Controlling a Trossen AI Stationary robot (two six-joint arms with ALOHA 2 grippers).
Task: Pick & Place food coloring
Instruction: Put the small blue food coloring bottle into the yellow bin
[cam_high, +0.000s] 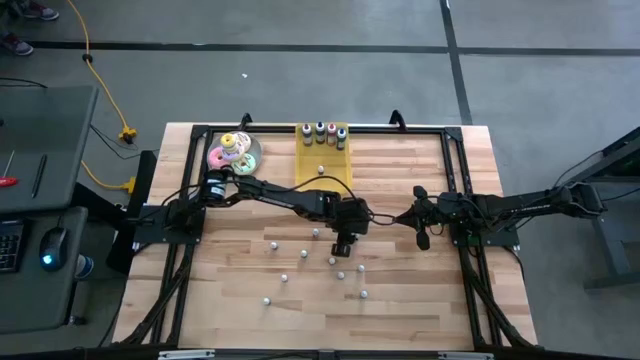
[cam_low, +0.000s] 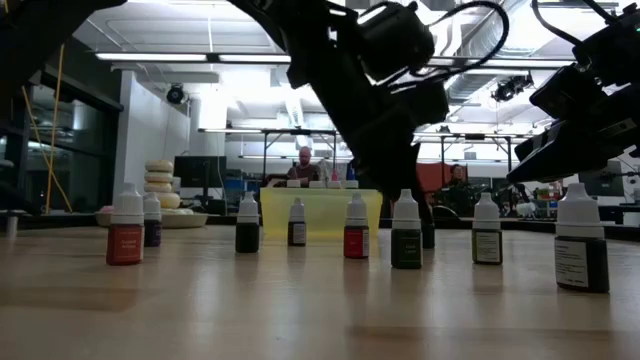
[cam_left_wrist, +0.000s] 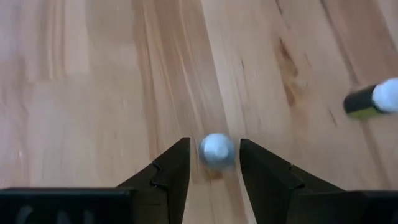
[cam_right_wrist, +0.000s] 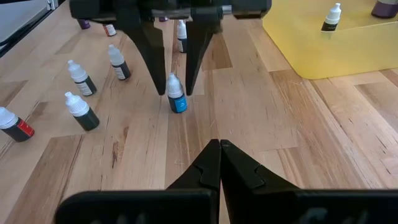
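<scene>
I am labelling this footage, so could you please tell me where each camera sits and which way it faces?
High: overhead, straight down on the table; both arms.
Low: table height, level past bottles into the room; arms overhead.
Left wrist: down on a bottle cap between the left gripper fingers.
Right wrist: forward past the shut right gripper toward the tray.
Shared: the right wrist view also shows the left gripper around that blue bottle.

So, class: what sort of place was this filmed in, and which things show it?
Probably a robotics lab or workshop: a wooden table on a concrete floor, ceiling strip lights, and workbenches behind, with a desk keyboard alongside.
</scene>
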